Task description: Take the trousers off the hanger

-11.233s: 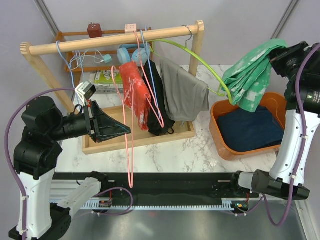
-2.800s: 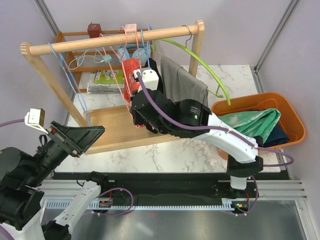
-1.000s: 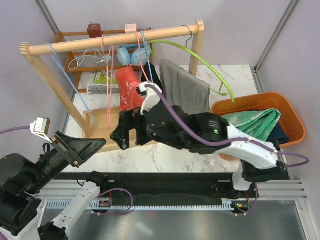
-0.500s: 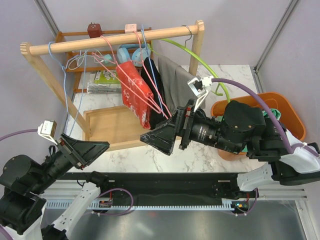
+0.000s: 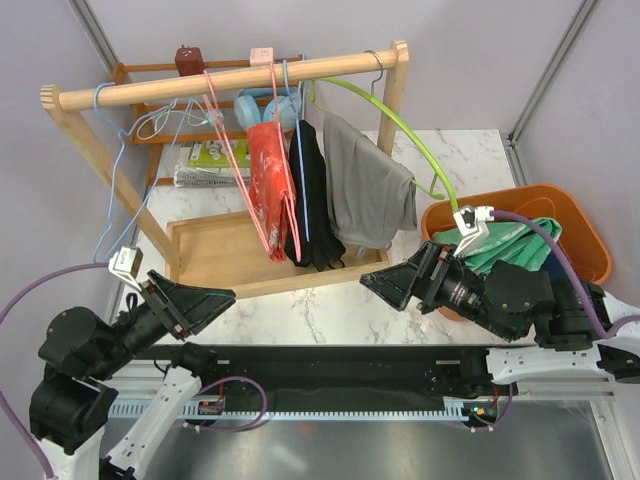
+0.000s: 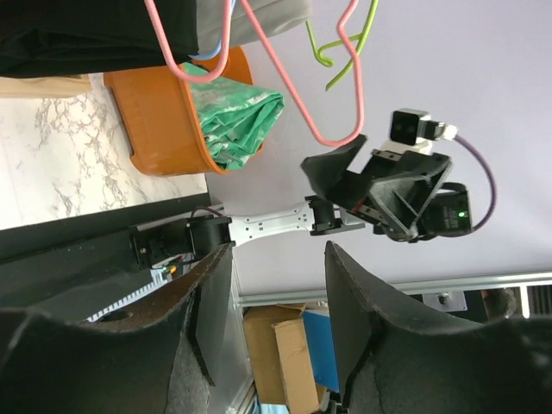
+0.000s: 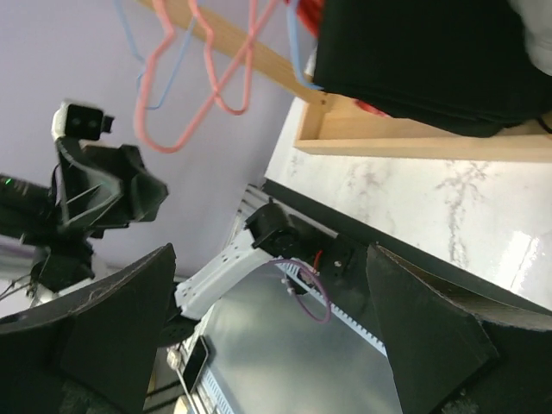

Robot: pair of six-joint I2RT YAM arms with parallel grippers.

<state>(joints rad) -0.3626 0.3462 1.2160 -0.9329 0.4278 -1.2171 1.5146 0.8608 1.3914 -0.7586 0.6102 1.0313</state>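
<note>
Task progress and arm pose. The mint-green trousers (image 5: 510, 245) lie bunched in the orange basket (image 5: 545, 192) at the right of the overhead view, clear of the rack. The navy denim pair cannot be made out there, since the right arm covers much of the basket. On the wooden bar (image 5: 200, 85) at upper left hang a red garment (image 5: 268, 180), a black garment (image 5: 312, 200) and a grey garment (image 5: 368, 190). The removal therefore appears largely done for the green pair, though the denim pair's place cannot be confirmed. The left gripper (image 5: 210, 300) sits low at lower left, fingers parted and holding nothing. The right gripper (image 5: 385, 283) lies low at centre right, pointing left towards the rack, jaws wide apart and empty.
</note>
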